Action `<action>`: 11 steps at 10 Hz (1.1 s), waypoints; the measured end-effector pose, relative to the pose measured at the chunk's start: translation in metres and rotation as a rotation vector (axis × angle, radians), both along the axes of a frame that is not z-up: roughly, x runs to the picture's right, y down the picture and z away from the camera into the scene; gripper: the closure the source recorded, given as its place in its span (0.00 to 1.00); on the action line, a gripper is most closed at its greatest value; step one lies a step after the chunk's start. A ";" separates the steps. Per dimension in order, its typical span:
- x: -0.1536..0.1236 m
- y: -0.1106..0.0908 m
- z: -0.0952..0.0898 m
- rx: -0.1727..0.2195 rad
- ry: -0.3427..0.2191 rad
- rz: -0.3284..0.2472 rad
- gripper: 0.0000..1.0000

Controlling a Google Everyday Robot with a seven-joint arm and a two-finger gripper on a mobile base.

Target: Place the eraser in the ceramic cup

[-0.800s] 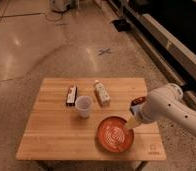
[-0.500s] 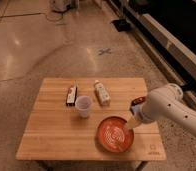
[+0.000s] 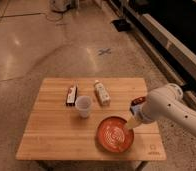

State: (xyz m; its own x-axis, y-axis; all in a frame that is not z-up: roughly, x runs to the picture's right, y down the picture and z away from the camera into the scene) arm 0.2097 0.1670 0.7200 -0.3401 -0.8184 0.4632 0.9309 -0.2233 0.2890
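The eraser [image 3: 71, 94], a small dark block with a white patch, lies on the wooden table [image 3: 51, 131] toward its back left. Just in front of it and to the right, the white ceramic cup [image 3: 83, 106] stands upright. My gripper [image 3: 130, 125] hangs at the end of the white arm that reaches in from the right. It sits over the right rim of the orange-red bowl [image 3: 113, 136], well to the right of the cup and the eraser. It is open and holds nothing.
A pale bottle [image 3: 101, 93] with a yellowish label lies on its side behind the cup and to its right. The bowl occupies the table's front right. A blue cross mark [image 3: 104, 51] is on the floor beyond the table, and dark shelving runs along the right.
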 end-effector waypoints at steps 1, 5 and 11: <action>0.000 0.000 0.000 0.000 0.000 0.000 0.20; 0.000 0.000 0.000 0.000 0.000 0.000 0.20; -0.006 -0.008 0.002 0.016 0.005 -0.008 0.20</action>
